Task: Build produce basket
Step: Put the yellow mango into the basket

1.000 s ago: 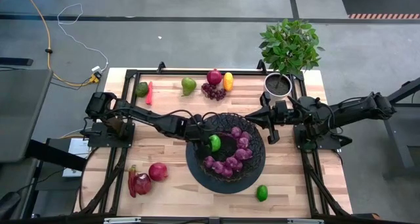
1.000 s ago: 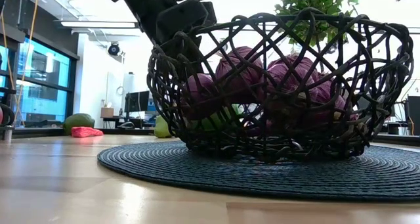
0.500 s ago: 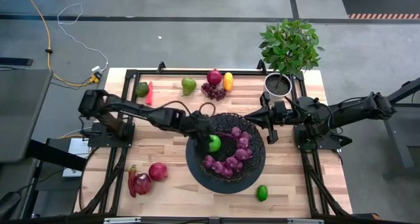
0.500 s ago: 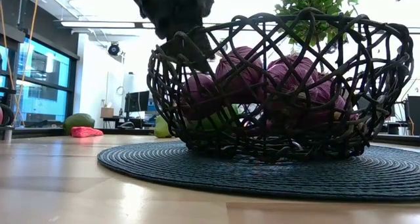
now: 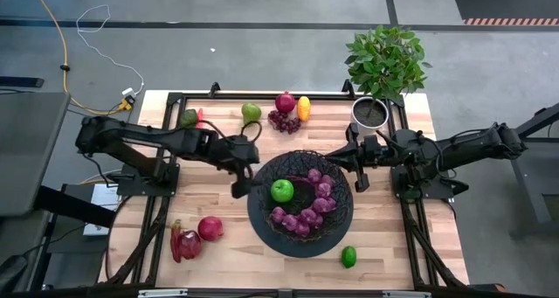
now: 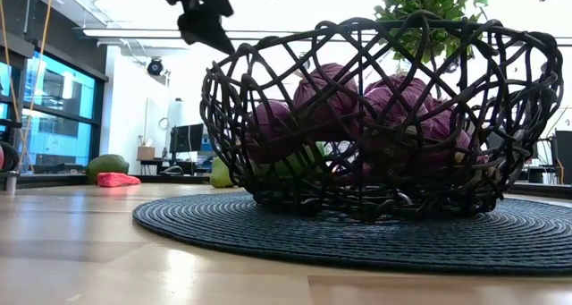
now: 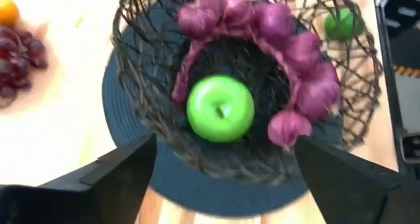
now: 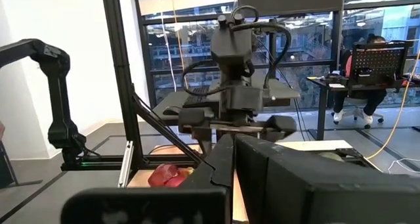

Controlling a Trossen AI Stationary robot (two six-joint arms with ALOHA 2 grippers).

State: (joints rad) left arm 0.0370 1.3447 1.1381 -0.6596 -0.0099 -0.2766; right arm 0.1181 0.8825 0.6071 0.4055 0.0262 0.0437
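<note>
The left gripper (image 5: 238,190) has let go of the green apple (image 5: 281,190), now lying in the basket (image 5: 303,158) mid-counter beside the red onions (image 5: 321,191), and withdraws with fingers spread; the right gripper (image 5: 334,158) stays clenched.

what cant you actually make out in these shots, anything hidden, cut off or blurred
- High view: the red pepper is partly hidden by the left arm.
- Low view: the green apple shows only through the basket weave; the plant is cut off by the top edge.
- Left wrist view: the grapes are blurred and cut off by the edge.
- Right wrist view: the table is mostly blocked by the right gripper.
</note>
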